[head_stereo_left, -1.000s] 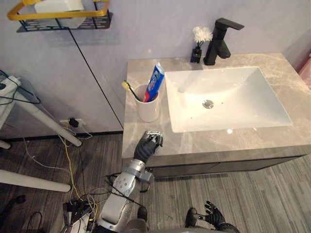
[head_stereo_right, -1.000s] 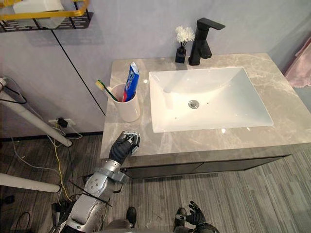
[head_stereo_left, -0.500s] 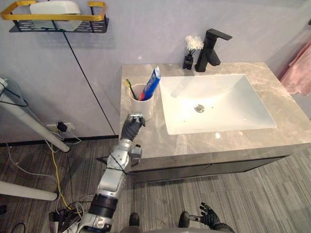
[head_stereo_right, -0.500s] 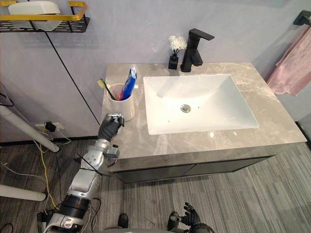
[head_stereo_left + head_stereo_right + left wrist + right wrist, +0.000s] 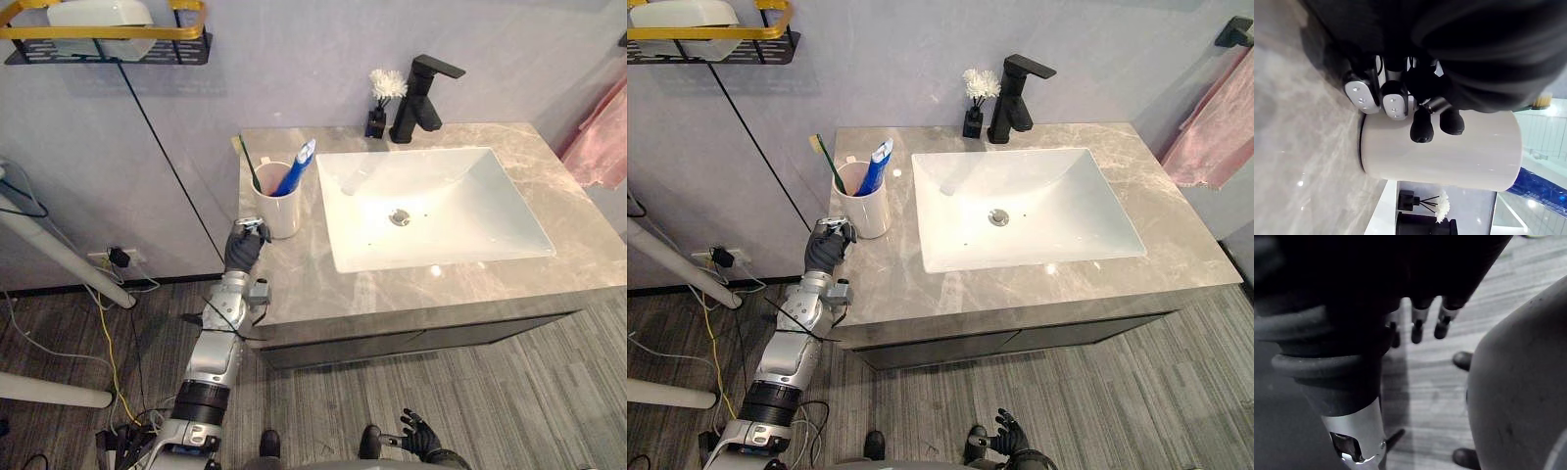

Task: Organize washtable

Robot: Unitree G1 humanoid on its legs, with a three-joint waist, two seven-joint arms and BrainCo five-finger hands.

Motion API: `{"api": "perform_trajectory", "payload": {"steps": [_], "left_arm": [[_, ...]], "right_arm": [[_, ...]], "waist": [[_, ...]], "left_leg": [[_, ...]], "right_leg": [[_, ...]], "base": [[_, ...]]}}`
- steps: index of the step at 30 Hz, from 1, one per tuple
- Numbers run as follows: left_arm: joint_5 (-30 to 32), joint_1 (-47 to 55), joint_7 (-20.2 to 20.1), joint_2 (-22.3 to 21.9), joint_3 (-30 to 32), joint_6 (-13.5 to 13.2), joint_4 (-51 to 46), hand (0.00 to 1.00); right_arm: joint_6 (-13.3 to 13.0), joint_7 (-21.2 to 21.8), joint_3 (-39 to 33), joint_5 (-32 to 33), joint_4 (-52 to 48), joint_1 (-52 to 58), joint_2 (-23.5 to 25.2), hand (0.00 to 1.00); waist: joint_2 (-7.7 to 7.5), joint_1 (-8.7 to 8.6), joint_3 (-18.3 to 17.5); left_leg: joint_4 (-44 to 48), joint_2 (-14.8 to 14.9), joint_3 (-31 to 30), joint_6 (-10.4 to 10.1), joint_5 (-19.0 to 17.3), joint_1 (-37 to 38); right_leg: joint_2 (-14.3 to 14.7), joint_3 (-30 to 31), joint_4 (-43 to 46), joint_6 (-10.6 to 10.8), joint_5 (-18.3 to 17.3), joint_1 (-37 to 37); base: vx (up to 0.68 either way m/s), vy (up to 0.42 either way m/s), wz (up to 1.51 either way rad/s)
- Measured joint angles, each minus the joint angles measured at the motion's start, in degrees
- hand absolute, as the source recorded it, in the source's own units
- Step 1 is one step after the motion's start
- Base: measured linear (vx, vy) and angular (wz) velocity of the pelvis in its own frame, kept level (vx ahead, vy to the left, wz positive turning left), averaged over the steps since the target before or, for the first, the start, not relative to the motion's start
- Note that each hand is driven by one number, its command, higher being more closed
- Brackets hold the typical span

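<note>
Grey marble washtable [image 5: 411, 284] with a white sink [image 5: 460, 211]. White cup [image 5: 279, 211] at the back left corner holds a green toothbrush [image 5: 249, 166] and a blue toothpaste tube [image 5: 296, 166]. Left hand [image 5: 243, 245] is at the cup's near side, its fingertips [image 5: 1421, 128] curled in and apparently touching the wall, not round it. Right hand [image 5: 421, 438] hangs low over the floor, fingers loosely spread.

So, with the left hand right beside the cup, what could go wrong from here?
1. The left hand is curled beside the cup. Nudging it with closed fingers could tip it, since the toothbrush and toothpaste lean tall out of it.
2. The cup stands close to the left edge of the counter, so a sideways knock might send it off.
</note>
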Motion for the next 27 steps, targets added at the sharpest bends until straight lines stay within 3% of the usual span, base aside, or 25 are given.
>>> {"api": "perform_trajectory", "payload": {"steps": [5,11,18,21,27], "left_arm": [[-2.22,0.09,-0.2,1.75,-2.7,0.1,-0.87,1.0],[-6.23,5.25,-4.7,2.8,-8.09,1.04,-7.53,1.0],[-8.29,9.66,-8.97,3.22,-9.05,1.54,-11.86,1.0],[-7.6,8.79,-8.84,3.21,-8.1,1.57,-11.0,1.0],[-1.22,2.57,-2.63,2.33,-1.98,2.21,-5.25,1.0]], "right_arm": [[-0.09,0.06,-0.17,0.14,0.17,0.0,0.01,0.0],[-0.36,0.09,-2.18,0.19,1.85,-0.78,0.09,0.0],[-0.73,0.23,-2.68,0.18,2.01,-0.84,-0.12,0.0],[-0.73,0.26,-2.48,0.18,1.93,-0.85,-0.18,0.0],[-0.66,0.42,-1.94,0.15,0.86,-0.69,-0.2,0.0]], "waist": [[-0.18,-0.01,0.11],[0.02,-0.01,0.25],[0.57,0.07,0.62],[0.67,0.08,0.68],[0.69,-0.49,0.69]], "left_leg": [[0.12,-0.07,-0.29,0.04,0.03,-0.01],[0.19,-0.11,-0.24,0.04,0.03,0.08],[0.23,-0.04,-0.1,0.04,0.02,0.13],[0.21,0.02,0.09,0.03,0.01,0.13],[0.1,0.08,1.06,0.02,0.01,0.09]], "right_leg": [[-0.06,-0.39,0.04,0.0,0.01,0.21],[-0.12,-0.38,0.06,0.01,0.01,0.3],[-0.1,-0.29,0.15,0.01,0.0,0.32],[-0.04,-0.13,0.01,0.01,0.0,0.22],[0.02,0.75,0.0,0.03,0.03,-0.42]], "base": [[0.0,-0.004,0.02],[0.0,0.0,0.0],[0.0,0.0,0.0],[0.0,0.0,-0.01],[0.0,-0.001,-0.08]]}}
